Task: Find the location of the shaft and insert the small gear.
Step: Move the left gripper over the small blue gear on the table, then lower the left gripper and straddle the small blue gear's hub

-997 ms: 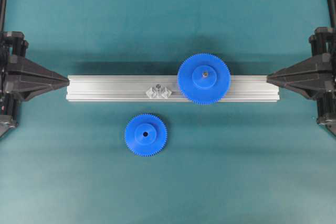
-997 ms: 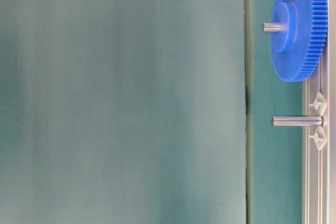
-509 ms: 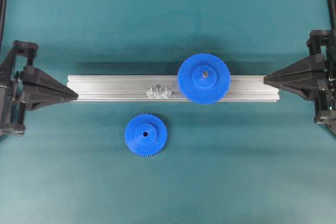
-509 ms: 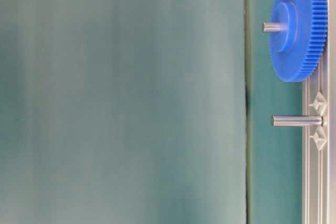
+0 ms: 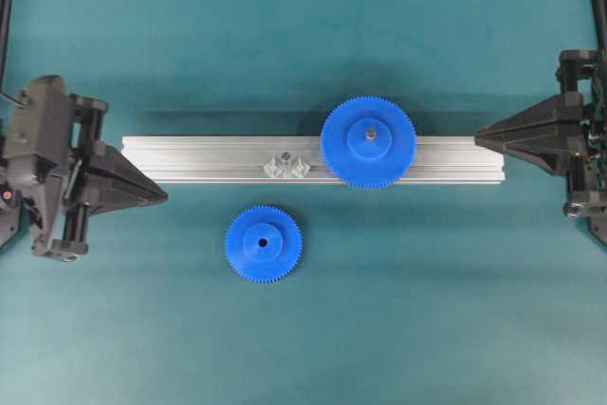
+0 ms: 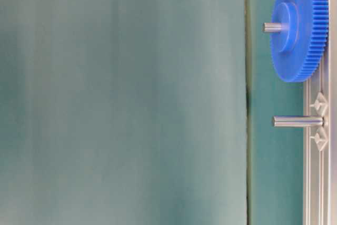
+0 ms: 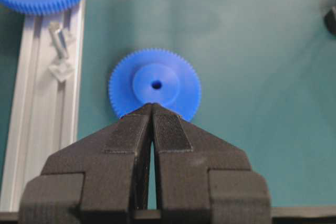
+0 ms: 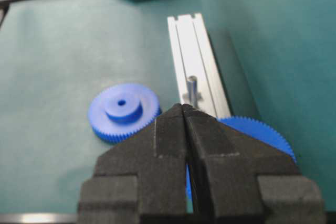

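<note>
The small gear (image 5: pixel 264 244) is a blue toothed disc with a raised hub. It lies flat on the green mat in front of the aluminium rail (image 5: pixel 209 158). The shaft (image 5: pixel 285 156) is a short silvery stub in a clear faceted mount, standing on the rail and bare. My left gripper (image 5: pixel 163 198) is shut and empty, left of the small gear and apart from it. In the left wrist view its tips (image 7: pixel 153 104) point at the small gear (image 7: pixel 155 85). My right gripper (image 5: pixel 477 139) is shut and empty at the rail's right end.
A wider blue gear (image 5: pixel 368 142) sits on its own grey pin on the rail, right of the shaft. From table level the shaft (image 6: pixel 297 121) sticks out bare beside that gear (image 6: pixel 299 27). Green mat surrounds the rail on all sides.
My left gripper has moved right and toward the front, off the rail's left end and closer to the small gear. The right gripper has shifted slightly. Both gears stay put.
</note>
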